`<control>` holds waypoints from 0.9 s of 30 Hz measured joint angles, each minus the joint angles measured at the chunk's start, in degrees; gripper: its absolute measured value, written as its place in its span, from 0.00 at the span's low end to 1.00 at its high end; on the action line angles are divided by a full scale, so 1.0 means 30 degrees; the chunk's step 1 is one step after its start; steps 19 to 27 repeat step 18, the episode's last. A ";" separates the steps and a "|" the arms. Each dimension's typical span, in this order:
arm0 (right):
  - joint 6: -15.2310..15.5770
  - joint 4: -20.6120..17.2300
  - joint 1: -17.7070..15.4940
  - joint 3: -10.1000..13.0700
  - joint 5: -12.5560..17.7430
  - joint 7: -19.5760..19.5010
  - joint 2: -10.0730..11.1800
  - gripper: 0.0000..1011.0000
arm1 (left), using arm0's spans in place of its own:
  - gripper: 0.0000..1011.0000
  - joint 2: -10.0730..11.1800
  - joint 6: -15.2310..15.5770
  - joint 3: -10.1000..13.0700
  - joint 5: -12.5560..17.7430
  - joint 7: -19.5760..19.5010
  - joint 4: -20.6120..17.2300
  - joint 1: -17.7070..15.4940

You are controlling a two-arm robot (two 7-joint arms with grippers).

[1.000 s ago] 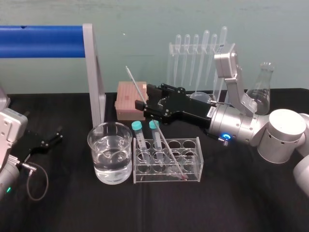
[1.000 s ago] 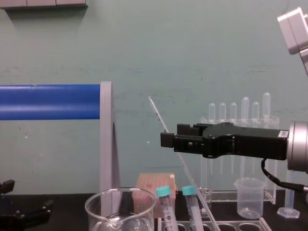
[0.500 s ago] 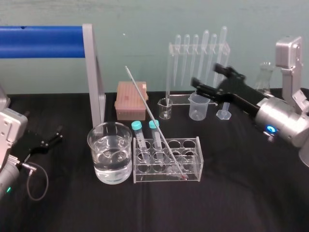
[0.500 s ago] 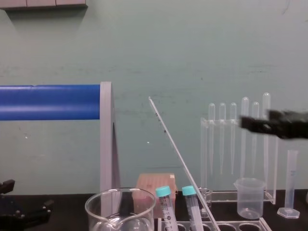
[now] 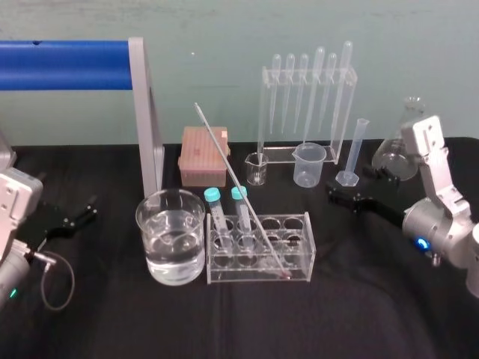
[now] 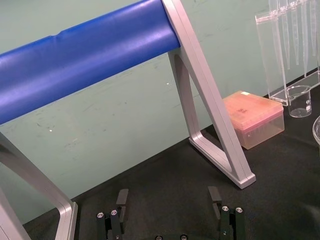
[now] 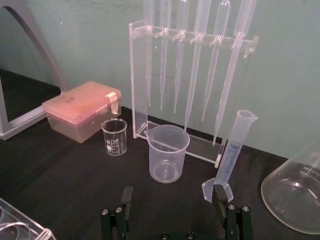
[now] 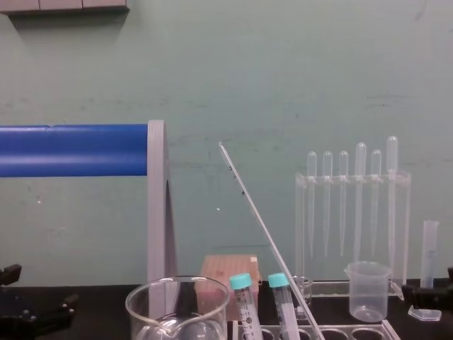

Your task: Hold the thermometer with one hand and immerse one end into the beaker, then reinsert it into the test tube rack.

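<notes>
The thermometer (image 5: 233, 176) is a long thin glass rod leaning up and to the left, its lower end inside the test tube rack (image 5: 307, 247), and nothing holds it. In the chest view the thermometer (image 8: 257, 219) rises above the two teal-capped tubes in the rack (image 8: 354, 331). The beaker (image 5: 150, 239), holding water, stands just left of the rack; its rim (image 8: 177, 287) shows low in the chest view. My right gripper (image 5: 358, 187) hovers low over the table to the right of the rack, open and empty, as its own view confirms (image 7: 172, 197). My left gripper (image 5: 71, 217) rests at the far left, open (image 6: 168, 200).
A blue bar on a grey frame (image 5: 146, 112) stands behind the beaker. Behind the rack are a pink box (image 5: 202, 153), a small glass beaker (image 5: 256, 168), a plastic beaker (image 5: 309, 163), a pipette stand (image 5: 307, 97), a graduated cylinder (image 5: 355, 149) and a flask (image 5: 400, 146).
My right gripper opened, came away from the thermometer and drew back to the right and down toward the table. The thermometer stays leaning in the rack. The left arm has not moved.
</notes>
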 joint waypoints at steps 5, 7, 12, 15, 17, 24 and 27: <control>-0.0019 -0.0049 -0.0011 0.0043 0.0016 -0.0028 0.0035 0.99 | 1.00 -0.0001 0.0000 0.0001 0.0000 0.0000 -0.0001 0.0000; -0.0030 -0.0070 -0.0014 0.0050 0.0024 -0.0036 0.0043 0.99 | 1.00 -0.0001 -0.0001 0.0000 0.0000 0.0000 -0.0002 0.0000; -0.0058 -0.0120 -0.0020 0.0084 0.0056 -0.0051 0.0073 0.99 | 1.00 -0.0001 0.0000 0.0001 -0.0001 0.0000 -0.0001 0.0001; -0.0067 -0.0134 -0.0024 0.0095 0.0070 -0.0057 0.0082 0.99 | 1.00 -0.0001 -0.0001 0.0001 -0.0001 0.0000 -0.0001 0.0000; -0.0076 -0.0147 -0.0028 0.0104 0.0088 -0.0062 0.0088 0.99 | 1.00 -0.0001 0.0000 0.0001 -0.0001 0.0000 -0.0001 0.0001; -0.0080 -0.0150 -0.0030 0.0107 0.0093 -0.0064 0.0089 0.99 | 1.00 -0.0001 0.0000 0.0000 -0.0001 0.0000 -0.0001 0.0000; -0.0080 -0.0150 -0.0030 0.0107 0.0093 -0.0064 0.0089 0.99 | 1.00 -0.0001 0.0000 0.0000 -0.0001 0.0000 -0.0001 0.0000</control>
